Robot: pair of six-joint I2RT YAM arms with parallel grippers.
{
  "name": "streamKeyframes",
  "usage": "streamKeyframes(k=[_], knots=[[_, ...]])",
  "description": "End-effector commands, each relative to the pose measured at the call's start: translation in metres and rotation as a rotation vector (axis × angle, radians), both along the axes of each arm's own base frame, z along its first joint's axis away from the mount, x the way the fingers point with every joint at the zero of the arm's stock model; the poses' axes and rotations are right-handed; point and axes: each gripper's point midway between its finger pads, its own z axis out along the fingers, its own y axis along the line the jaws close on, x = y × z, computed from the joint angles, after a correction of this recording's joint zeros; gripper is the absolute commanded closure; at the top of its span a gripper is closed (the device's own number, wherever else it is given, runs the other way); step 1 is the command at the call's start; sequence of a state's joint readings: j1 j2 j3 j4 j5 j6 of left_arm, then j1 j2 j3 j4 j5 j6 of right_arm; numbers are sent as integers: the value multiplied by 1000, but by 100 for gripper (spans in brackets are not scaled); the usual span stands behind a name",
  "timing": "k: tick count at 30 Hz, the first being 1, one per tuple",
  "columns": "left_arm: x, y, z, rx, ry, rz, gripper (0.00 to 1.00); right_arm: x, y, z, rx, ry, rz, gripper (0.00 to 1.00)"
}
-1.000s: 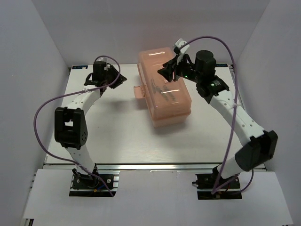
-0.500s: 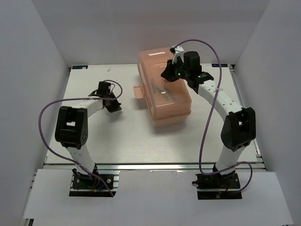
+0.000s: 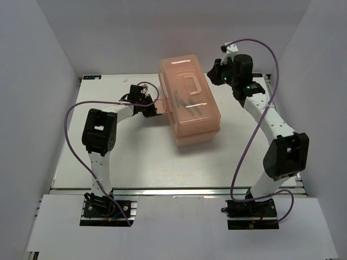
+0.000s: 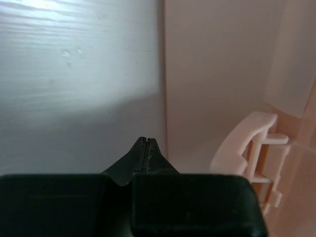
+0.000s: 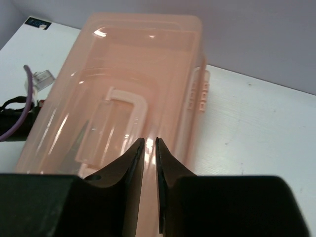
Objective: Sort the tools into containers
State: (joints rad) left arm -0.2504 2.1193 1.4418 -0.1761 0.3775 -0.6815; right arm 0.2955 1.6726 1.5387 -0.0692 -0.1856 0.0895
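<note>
The salmon-pink toolbox [image 3: 191, 103] stands closed at the back middle, its lid handle [image 3: 188, 84] on top and its front latch [image 3: 160, 106] facing left. Dark tool shapes [image 3: 187, 103] show dimly through the lid; one also shows in the right wrist view [image 5: 79, 140]. My left gripper [image 3: 149, 106] is shut and empty, low on the table, its tips [image 4: 147, 140] just short of the box wall [image 4: 217, 74] beside the latch [image 4: 244, 143]. My right gripper [image 3: 216, 73] hovers above the box's far right edge, jaws almost closed, empty [image 5: 149, 140]. The lid handle [image 5: 126, 106] lies ahead of it.
White walls close in the table [image 3: 130, 157] on three sides. Purple cables [image 3: 68, 116] loop off both arms. The hinge lugs [image 5: 200, 91] run along the box's right side. The left arm's cable and connector [image 5: 34, 81] show past the box.
My left gripper has swung from the table's back left to the box's latch. My right gripper has left the lid top and moved back right, off the box's edge.
</note>
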Motion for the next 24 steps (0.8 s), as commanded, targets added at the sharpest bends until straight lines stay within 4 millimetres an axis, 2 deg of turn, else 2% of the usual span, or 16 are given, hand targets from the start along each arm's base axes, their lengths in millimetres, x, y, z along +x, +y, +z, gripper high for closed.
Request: streamKeyframes(k=[1,2,3,5,8,9,13,15,20,24], knots=[[3,-15,27,-120,-39,-39,97,8,-23,6,-3,-37,-42,79],[3,-20,39,-155,-80,-58,97,8,-25,1,-6,-25,-28,79],[-3,-20,38,-171,-75,-60,97,9,-25,-9,-30,-10,-12,79],[-4,-23,53,-198,-128,-74,97,8,-25,-22,-54,16,6,78],[-13,-24,80,-230,-190,-89,97,7,-24,-45,-80,65,19,78],[-15,-23,98,-247,-224,-87,97,8,-25,-52,-82,81,21,78],[-21,-27,116,-307,-275,-89,93,3,-17,-75,-109,130,89,73],[-21,-33,121,-337,-277,-99,92,-2,-12,-88,-104,172,123,68],[-15,-49,136,-384,-309,-135,89,-7,-9,-102,-110,212,158,64],[-12,-50,128,-372,-288,-133,89,-10,-8,-102,-105,221,169,63]])
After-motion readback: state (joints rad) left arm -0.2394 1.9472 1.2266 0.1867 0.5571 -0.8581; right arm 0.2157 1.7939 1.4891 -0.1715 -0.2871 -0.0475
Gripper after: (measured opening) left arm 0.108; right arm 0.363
